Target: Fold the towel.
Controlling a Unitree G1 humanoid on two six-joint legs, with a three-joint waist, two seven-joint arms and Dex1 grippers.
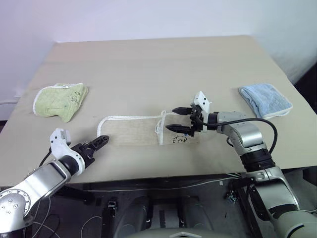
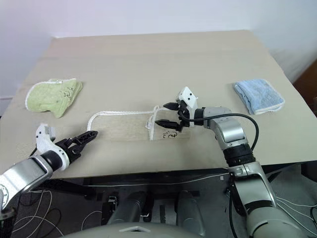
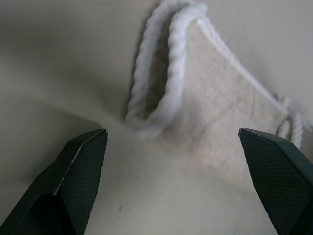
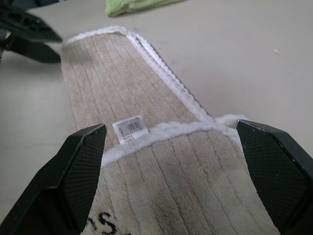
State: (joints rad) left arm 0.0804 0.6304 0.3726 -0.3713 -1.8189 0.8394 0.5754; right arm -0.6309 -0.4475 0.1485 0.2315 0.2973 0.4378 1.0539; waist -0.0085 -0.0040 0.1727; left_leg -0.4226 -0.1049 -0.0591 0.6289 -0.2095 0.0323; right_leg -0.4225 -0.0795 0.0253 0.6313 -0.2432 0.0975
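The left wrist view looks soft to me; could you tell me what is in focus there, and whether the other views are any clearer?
Left wrist view: the towel and its corded edge are blurred, the table behind hazy; the fingertips are crisper. Right wrist view: towel ribs and barcode label read sharply, the green cloth beyond softens. Left eye view: even light, no glare, faint shadows under the right end effector.

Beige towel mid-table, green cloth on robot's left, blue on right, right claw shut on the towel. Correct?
Not quite: the right claw is open, hovering over the towel, as the right wrist view shows. Green cloth on the left and blue cloth on the right are correct.
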